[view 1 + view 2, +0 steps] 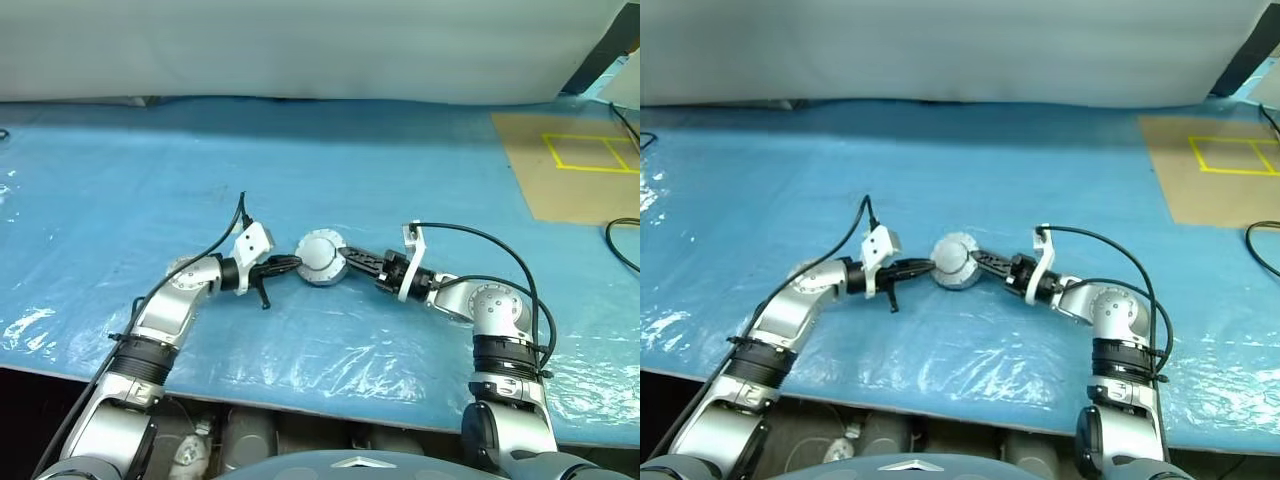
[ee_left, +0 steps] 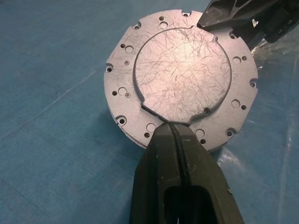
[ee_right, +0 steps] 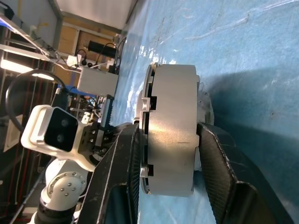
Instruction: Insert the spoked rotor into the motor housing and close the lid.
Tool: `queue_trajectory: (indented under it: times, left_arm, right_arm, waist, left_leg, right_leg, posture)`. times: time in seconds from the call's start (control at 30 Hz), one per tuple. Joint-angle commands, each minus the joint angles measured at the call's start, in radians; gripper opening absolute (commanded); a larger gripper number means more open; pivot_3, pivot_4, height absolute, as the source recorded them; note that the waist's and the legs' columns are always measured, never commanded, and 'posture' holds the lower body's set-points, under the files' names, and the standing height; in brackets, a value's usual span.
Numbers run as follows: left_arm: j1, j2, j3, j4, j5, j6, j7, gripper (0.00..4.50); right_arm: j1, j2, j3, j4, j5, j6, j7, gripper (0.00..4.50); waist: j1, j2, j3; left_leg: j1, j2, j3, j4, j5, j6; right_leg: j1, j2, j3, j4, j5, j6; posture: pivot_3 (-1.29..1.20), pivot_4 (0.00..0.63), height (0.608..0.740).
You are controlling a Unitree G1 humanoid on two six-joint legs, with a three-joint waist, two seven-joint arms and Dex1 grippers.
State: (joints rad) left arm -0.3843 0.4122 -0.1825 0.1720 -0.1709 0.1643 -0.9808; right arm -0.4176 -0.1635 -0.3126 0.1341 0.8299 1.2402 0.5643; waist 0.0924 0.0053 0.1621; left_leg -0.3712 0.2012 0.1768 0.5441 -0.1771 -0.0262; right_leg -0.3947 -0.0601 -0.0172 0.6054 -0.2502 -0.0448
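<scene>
Motor housing (image 1: 322, 258) is held mid-frame above the blue table (image 1: 400, 180), lid (image 2: 182, 70) on, smooth face up, axis tilted. My right gripper (image 1: 345, 257) jaws grip its top and bottom faces; left gripper (image 1: 296, 264) jaws shut, tips at lid's rim. No readable markings.

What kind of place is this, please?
Probably a workshop or robot test lab. A wide table under a blue plastic sheet, a cardboard sheet with yellow tape squares, and shelves with cables and power supplies behind the robot suggest this.
</scene>
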Motion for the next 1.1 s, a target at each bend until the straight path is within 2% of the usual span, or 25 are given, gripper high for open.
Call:
queue_trajectory:
  times: [0.03,0.27,0.43,0.53,0.63,0.83,1.1]
  left_arm:
    - [0.01,-0.025,-0.051,-0.006,0.017,0.032,0.002,0.0]
    - [0.005,-0.029,-0.016,-0.043,-0.014,0.043,0.009,0.0]
    - [0.0,-0.071,0.131,-0.233,-0.239,0.188,0.027,0.0]
    - [0.011,-0.057,0.204,-0.328,-0.354,0.3,0.03,0.0]
    - [0.029,-0.032,0.279,-0.375,-0.453,0.401,0.038,0.0]
    - [0.082,0.047,0.292,-0.389,-0.482,0.439,0.026,0.0]
    - [0.059,-0.005,0.39,-0.255,-0.569,0.5,0.14,0.0]
  right_arm:
    - [-0.026,0.059,0.074,-0.04,0.058,0.027,0.041,1.43]
    - [-0.013,0.045,0.057,0.016,0.011,-0.005,0.011,1.43]
    - [0.0,0.032,0.056,0.053,-0.014,-0.022,-0.002,1.4]
    - [-0.004,0.03,0.037,0.062,-0.003,-0.015,-0.012,1.35]
    - [-0.008,0.031,0.013,0.067,0.027,0.002,-0.015,1.35]
    - [-0.017,0.034,-0.003,0.072,0.042,0.005,-0.026,1.35]
    - [-0.107,0.09,-0.097,0.035,0.164,0.048,-0.063,1.35]
  waist:
    - [0.0,0.0,0.0]
    - [0.0,0.0,0.0]
    - [-0.004,0.0,0.001]
    - [-0.007,0.0,0.001]
    - [-0.006,-0.002,0.002]
    - [-0.005,-0.001,0.001]
    - [-0.001,-0.001,0.002]
  left_leg:
    - [0.0,0.0,0.0,0.0,0.0,0.0]
    - [0.001,0.0,0.0,0.0,0.0,0.0]
    - [-0.001,0.0,0.0,0.0,0.0,0.0]
    - [-0.011,0.001,0.0,0.002,0.0,0.0]
    - [-0.014,0.001,0.0,0.002,0.0,-0.001]
    - [-0.012,0.001,0.0,0.002,-0.001,-0.002]
    - [-0.012,0.003,0.0,0.006,-0.001,-0.003]
  right_leg:
    - [0.0,0.0,0.0,0.0,0.0,0.0]
    - [0.0,0.0,0.0,0.0,0.0,0.0]
    - [-0.002,0.0,0.0,0.001,0.0,0.0]
    - [-0.011,0.001,0.0,0.003,0.001,0.001]
    - [-0.012,0.001,-0.003,0.003,0.003,0.004]
    - [-0.01,0.003,-0.004,0.002,0.002,0.003]
    - [-0.01,0.003,-0.005,0.004,0.002,0.003]
  posture:
    - [0.0,0.15,0.74]
    - [0.0,0.15,0.74]
    - [0.0,0.15,0.74]
    - [0.0,0.15,0.74]
    - [0.0,0.15,0.74]
    - [0.0,0.15,0.74]
    - [0.0,0.15,0.74]
